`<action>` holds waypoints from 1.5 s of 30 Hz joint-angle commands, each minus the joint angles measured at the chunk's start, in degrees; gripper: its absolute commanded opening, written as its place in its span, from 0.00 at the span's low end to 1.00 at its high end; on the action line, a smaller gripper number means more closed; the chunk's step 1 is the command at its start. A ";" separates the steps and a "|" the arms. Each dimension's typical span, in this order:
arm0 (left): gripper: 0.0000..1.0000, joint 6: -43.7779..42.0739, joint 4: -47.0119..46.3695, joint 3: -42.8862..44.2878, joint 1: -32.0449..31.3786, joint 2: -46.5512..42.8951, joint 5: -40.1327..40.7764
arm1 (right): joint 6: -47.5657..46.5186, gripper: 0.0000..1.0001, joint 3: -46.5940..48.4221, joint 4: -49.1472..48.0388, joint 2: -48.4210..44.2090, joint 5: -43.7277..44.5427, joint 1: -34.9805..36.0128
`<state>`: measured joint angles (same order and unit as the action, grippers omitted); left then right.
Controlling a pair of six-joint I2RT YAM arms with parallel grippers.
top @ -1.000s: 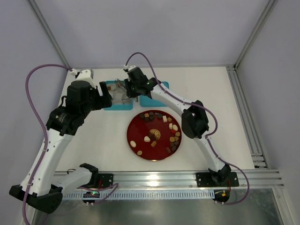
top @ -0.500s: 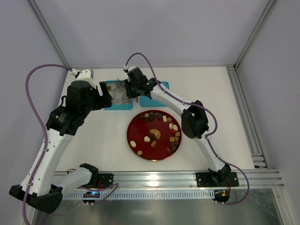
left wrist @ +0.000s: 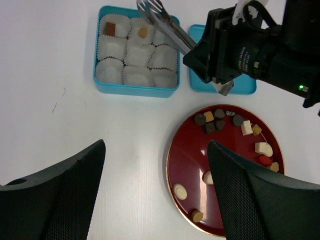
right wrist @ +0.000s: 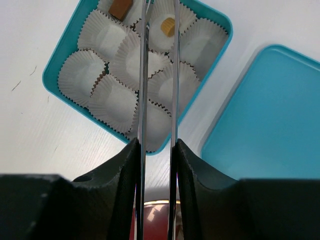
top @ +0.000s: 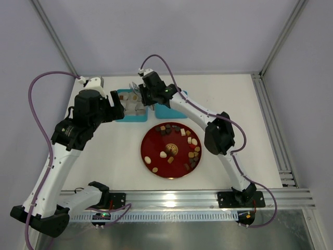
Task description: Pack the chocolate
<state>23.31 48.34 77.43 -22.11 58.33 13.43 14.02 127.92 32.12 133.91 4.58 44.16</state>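
Note:
The chocolate [top: 194, 141] lies as many small dark, tan and white pieces on the red plate [top: 151, 138], also in the left wrist view [left wrist: 209, 116]. A teal box [top: 120, 119] of white paper cups holds a brown square [right wrist: 120, 8] and a tan piece [right wrist: 168, 26] in its far row. My right gripper [right wrist: 157, 150] is shut on metal tongs [right wrist: 145, 75], whose arms stand apart over the box [right wrist: 52, 85]; their tips reach past the far row [left wrist: 150, 6] and look empty. My left gripper [left wrist: 155, 190] is open and empty, high above the table beside the plate [left wrist: 172, 165].
The teal lid [top: 171, 110] lies flat right of the box, just behind the plate. The right arm [left wrist: 250, 50] reaches over the lid [left wrist: 240, 87]. The plate has a gold emblem [top: 172, 149] in its middle. Frame posts stand at the back corners.
The right gripper has raised the tongs a little over the box's far row. The left arm has not moved.

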 commanded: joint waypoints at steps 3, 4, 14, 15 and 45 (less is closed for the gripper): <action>0.81 -0.72 -0.70 0.36 0.14 -1.02 0.19 | -0.14 0.36 -5.91 -1.98 -15.66 2.36 0.31; 0.81 -0.64 -0.70 0.27 0.14 -1.02 0.28 | -0.05 0.36 -6.88 -1.28 -17.09 2.63 0.40; 0.81 1.21 -2.63 -2.54 0.14 -0.85 0.02 | 4.34 0.35 -34.71 10.67 -41.77 3.51 5.83; 0.81 1.47 -2.81 -2.63 0.14 -0.67 0.02 | 4.78 0.35 -36.84 11.73 -43.62 3.59 6.89; 0.81 2.88 -3.07 -2.81 0.14 0.91 -0.78 | 14.89 0.40 -59.10 25.45 -61.31 -0.45 19.74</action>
<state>25.61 46.57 74.19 -22.11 59.53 12.47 29.34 67.05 59.57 72.14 4.71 63.66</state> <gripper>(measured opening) 0.808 0.399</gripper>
